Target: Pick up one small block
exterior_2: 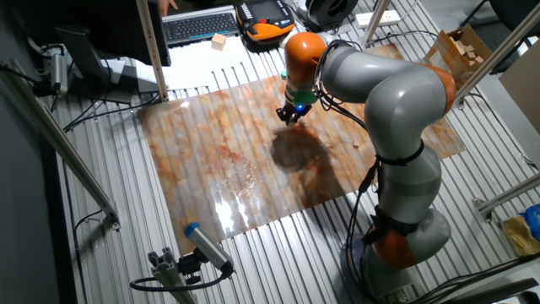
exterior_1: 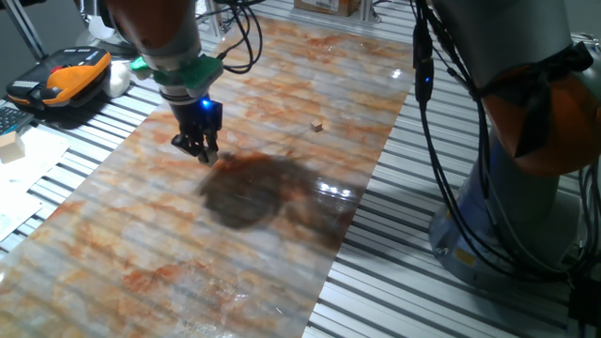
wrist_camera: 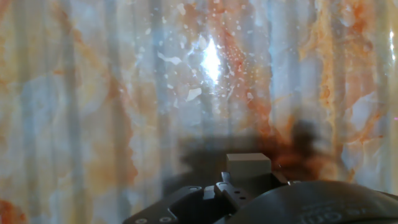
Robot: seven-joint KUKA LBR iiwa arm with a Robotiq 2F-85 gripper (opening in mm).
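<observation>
The small block (wrist_camera: 249, 163), a pale tan wooden cube, shows in the hand view low in the middle, right against the dark hand body. My gripper (exterior_1: 205, 153) hangs a little above the marbled sheet (exterior_1: 188, 263) at its far left part, fingers drawn close together and apparently shut on the block. The cube itself shows only as a small pale bit at the fingertips in both fixed views. From the other side, the gripper (exterior_2: 291, 118) is over the sheet's farther part, with its dark shadow on the sheet beside it.
A similarly small brownish cube (exterior_1: 317, 124) lies on the sheet to the right of the gripper. A bigger pale block (exterior_2: 219, 40) sits by the keyboard (exterior_2: 198, 25). An orange and black device (exterior_1: 66, 80) lies off the sheet at the left. The arm's base (exterior_1: 507, 207) stands at the right.
</observation>
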